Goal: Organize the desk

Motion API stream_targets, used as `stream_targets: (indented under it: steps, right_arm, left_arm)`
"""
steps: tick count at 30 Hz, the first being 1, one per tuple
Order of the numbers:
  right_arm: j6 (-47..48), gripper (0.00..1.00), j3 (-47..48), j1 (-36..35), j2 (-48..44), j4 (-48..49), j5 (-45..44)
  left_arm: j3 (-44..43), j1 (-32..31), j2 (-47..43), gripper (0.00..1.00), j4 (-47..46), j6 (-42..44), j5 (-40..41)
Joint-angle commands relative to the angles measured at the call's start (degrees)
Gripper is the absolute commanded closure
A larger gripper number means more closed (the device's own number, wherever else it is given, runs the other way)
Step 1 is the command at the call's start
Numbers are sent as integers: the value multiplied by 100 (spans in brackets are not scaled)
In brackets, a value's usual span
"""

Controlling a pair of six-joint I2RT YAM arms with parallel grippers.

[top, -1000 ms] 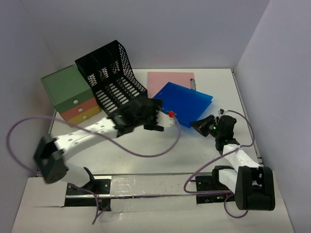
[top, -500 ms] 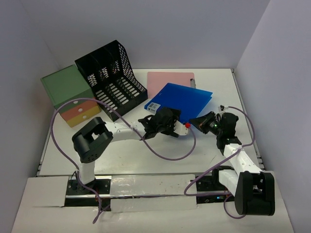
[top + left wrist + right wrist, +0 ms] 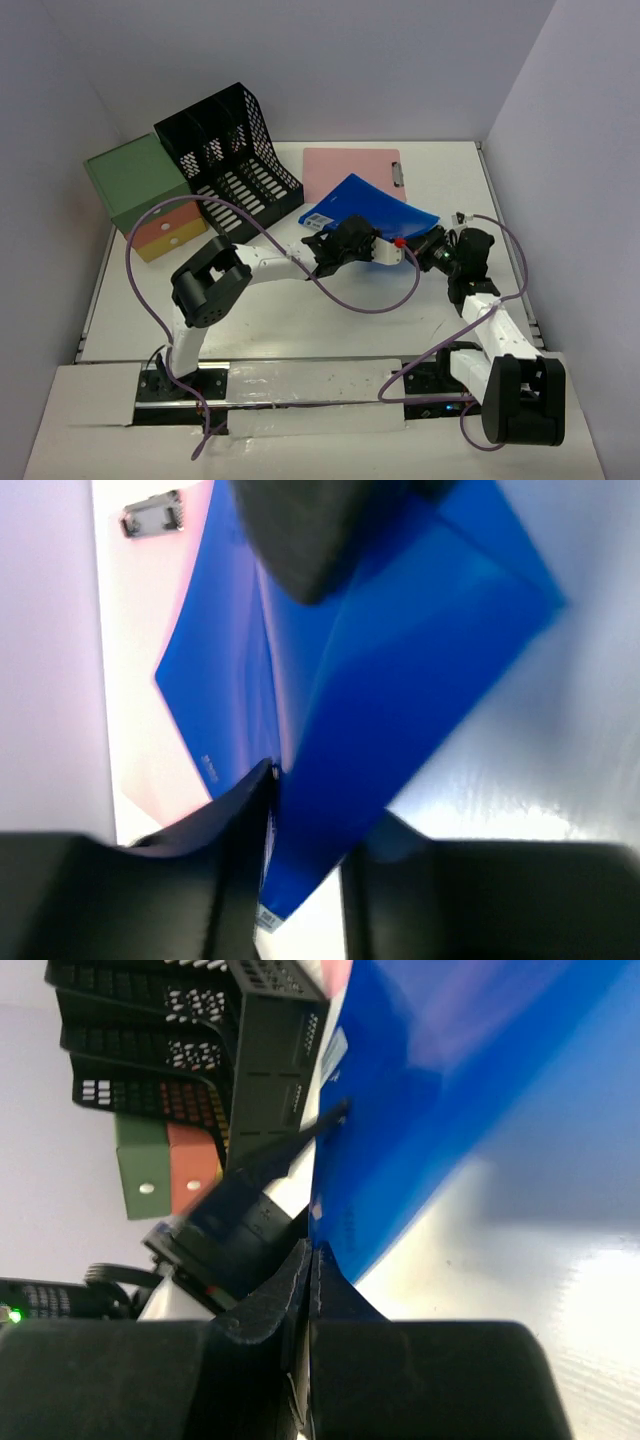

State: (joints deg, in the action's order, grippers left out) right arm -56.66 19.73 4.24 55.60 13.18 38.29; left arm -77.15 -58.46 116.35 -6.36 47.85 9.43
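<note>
The blue folder [image 3: 372,205] is pinched by the closed right gripper [image 3: 308,1260] and enclosed by the narrowed left gripper [image 3: 305,815], with its clamping not discernible.

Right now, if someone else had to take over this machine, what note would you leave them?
Right gripper: shut on a near corner of the blue folder, tilting it up.
Left gripper: straddles the folder's edge; grip unclear.
Pink clipboard lies partly under the folder on the desk; black file rack and drawer unit stand back left.
Done: folder partly raised.
Left: file it, probably in the rack, then the clipboard.
</note>
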Motion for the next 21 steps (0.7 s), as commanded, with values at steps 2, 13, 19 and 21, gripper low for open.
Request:
stream_targets:
  steps: [2,13,19,21]
  right_arm:
    - [226,100,322,-55,-217,-229,249]
    - [1431,52,1977,11,-801,-2652,-1593]
    - [1683,42,3285,15,-1212,-3236,-2630]
    - [1765,41,3524,15,-1308,-3214,-2638]
  left_arm:
    - [-715,-8,125,99,358,-720,156]
    - [-2447,153,170,100,1804,-2473,565]
    - [-3819,686,99,100,2677,-3622,806]
    - [-3926,899,-107,100,2704,-3863,884]
